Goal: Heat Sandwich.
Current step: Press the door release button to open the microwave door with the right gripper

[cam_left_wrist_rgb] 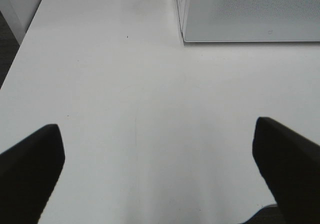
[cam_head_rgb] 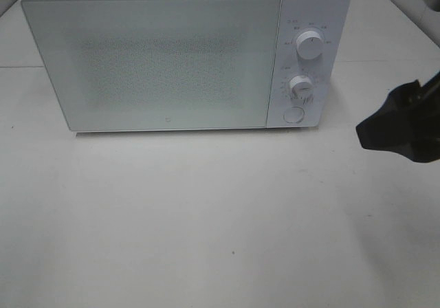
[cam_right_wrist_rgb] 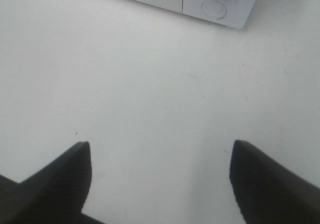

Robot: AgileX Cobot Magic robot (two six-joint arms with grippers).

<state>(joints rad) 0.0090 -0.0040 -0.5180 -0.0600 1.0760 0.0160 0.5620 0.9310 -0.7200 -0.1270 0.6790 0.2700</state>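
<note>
A white microwave (cam_head_rgb: 165,60) stands at the back of the white table with its door shut. Its panel on the right has two dials (cam_head_rgb: 310,47) and a round button (cam_head_rgb: 293,114). The sandwich is not in view in any frame. My right gripper (cam_right_wrist_rgb: 160,154) is open and empty above bare table in front of the microwave's button corner (cam_right_wrist_rgb: 215,8); the exterior high view shows its dark body (cam_head_rgb: 402,126) at the right edge. My left gripper (cam_left_wrist_rgb: 157,144) is open and empty over bare table, with the microwave's lower corner (cam_left_wrist_rgb: 250,14) beyond it; the exterior high view does not show it.
The white table (cam_head_rgb: 206,218) stretches in front of the microwave. In the left wrist view, the table's edge (cam_left_wrist_rgb: 20,44) runs beside a dark floor.
</note>
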